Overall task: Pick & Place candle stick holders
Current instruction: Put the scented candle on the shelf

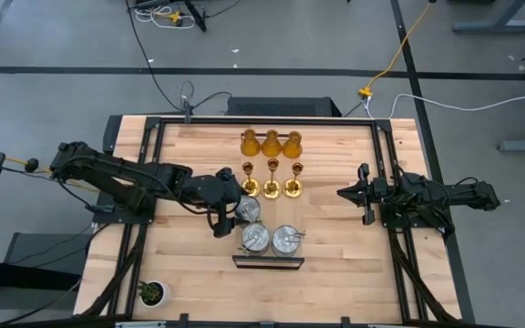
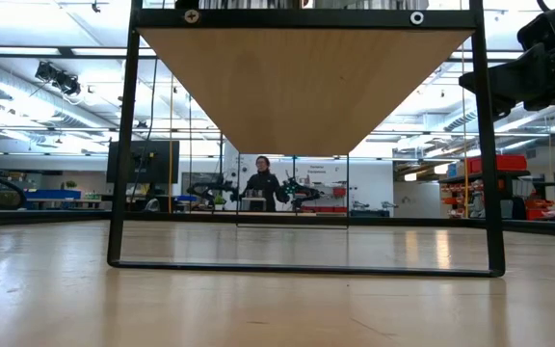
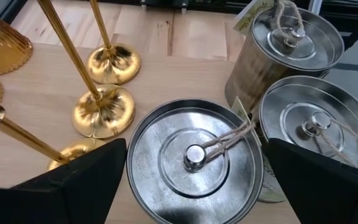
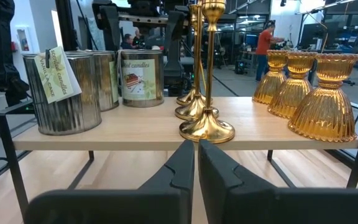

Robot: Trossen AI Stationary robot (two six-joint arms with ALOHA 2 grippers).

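High view: left gripper spread over a silver tin, below the gold holders and amber holders.
Left wrist: fingers flank the tin's lid.
Right wrist: right gripper pressed together; tin label reads "candles".

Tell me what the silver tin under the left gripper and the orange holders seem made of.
Silver tin: apparently metal, brushed and shiny, its lid reflecting light around a small knob. Orange holders: likely glass, possibly plastic; ribbed, translucent amber with glossy highlights.
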